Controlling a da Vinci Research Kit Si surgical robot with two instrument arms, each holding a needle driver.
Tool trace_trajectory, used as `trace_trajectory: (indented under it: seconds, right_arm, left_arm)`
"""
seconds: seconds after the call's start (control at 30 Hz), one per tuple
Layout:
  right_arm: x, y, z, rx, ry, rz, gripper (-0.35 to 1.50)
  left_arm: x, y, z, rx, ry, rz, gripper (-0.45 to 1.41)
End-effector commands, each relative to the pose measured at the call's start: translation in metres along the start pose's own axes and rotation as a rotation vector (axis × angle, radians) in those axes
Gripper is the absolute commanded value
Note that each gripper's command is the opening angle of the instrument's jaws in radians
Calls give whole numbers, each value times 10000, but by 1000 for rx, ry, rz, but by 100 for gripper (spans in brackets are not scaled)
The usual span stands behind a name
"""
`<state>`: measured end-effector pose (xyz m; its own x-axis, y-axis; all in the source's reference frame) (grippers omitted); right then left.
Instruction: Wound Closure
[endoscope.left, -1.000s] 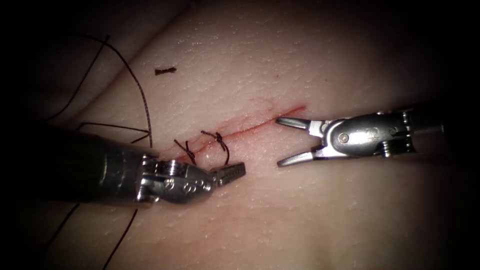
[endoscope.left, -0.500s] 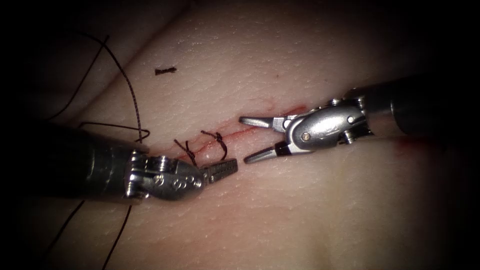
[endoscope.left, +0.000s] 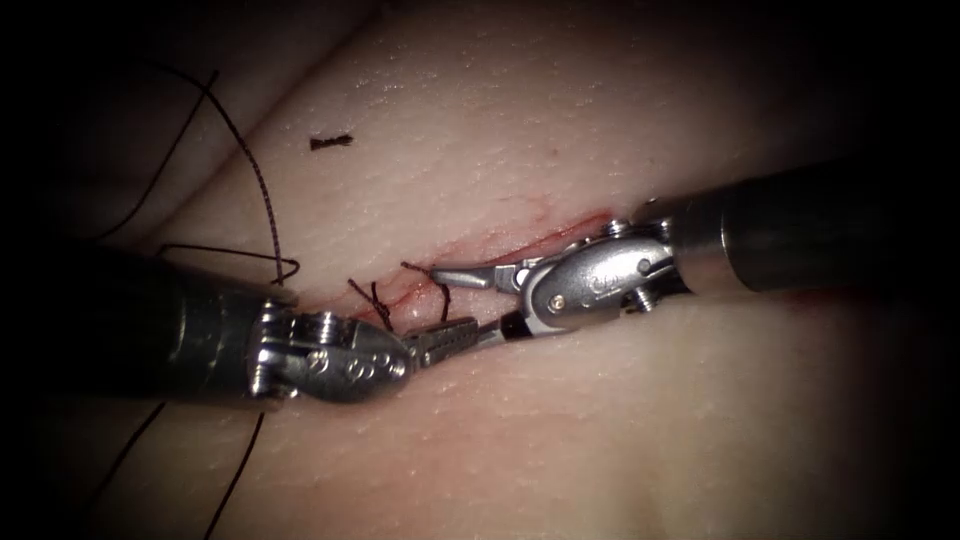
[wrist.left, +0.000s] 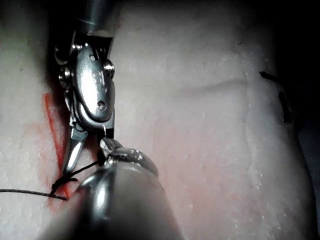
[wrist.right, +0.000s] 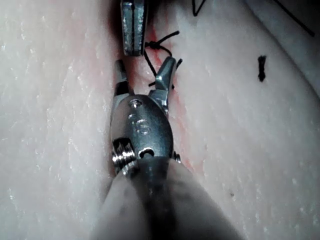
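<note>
Claws: left closed on thread; right open, empty.

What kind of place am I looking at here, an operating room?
Probably a surgical training bench, not an operation: a slab of pale tissue with a short red cut, dark thread knotted across it, and two metal robot tools, left gripper and right gripper, working over it.

Readable text: an engraved mark like 'IS' on the right tool | Labels, brands, numbers: nothing else legible on either tool or the tissue | Signs: none visible in any view
</note>
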<state>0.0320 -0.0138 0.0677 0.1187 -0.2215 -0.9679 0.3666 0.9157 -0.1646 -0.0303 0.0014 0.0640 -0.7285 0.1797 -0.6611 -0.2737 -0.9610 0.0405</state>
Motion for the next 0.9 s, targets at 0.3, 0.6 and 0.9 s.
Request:
trace_trajectory:
  seconds: [0.3,0.6,0.9]
  right_arm:
    - [-3,6,25,-12,35,-10,69]
    - [2,10,42,-16,67,-22,66]
    - [11,12,58,-15,89,-38,54]
  left_arm:
    - [1,7,5,-2,-1,4,-45]
    - [1,7,6,-3,1,3,-45]
    - [1,7,6,-5,4,3,-45]
